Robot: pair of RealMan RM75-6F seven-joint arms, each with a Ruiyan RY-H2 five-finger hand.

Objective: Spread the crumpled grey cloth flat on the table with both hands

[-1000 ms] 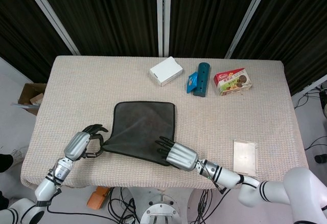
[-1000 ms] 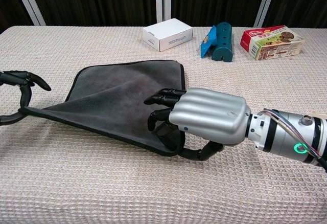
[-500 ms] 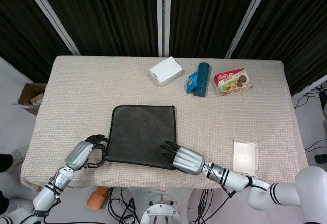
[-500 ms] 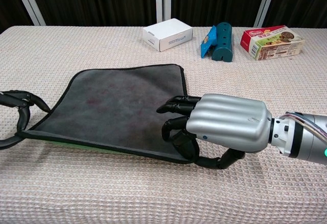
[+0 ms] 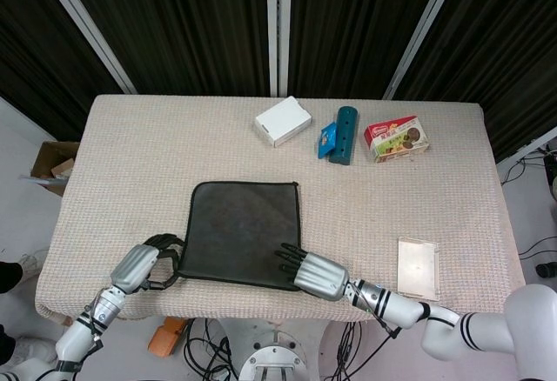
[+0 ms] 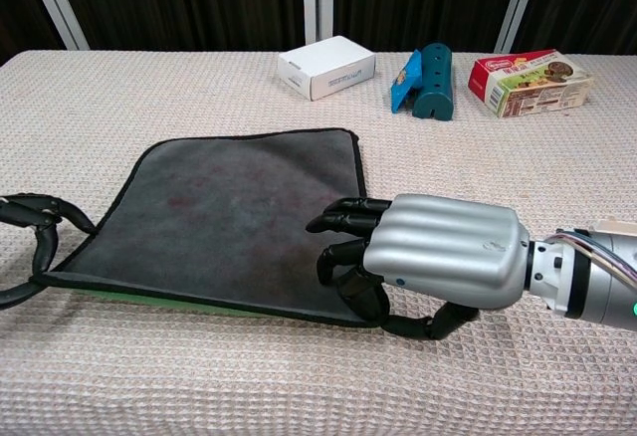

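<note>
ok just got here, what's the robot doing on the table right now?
It is spreading a dark grey square cloth on the beige woven table. The left hand pinches the cloth's near left corner, and the right hand grips its near right edge. The cloth lies nearly flat, its near edge slightly off the surface. At the back stand a white box, a teal holder and a red snack box, untouched.
</note>
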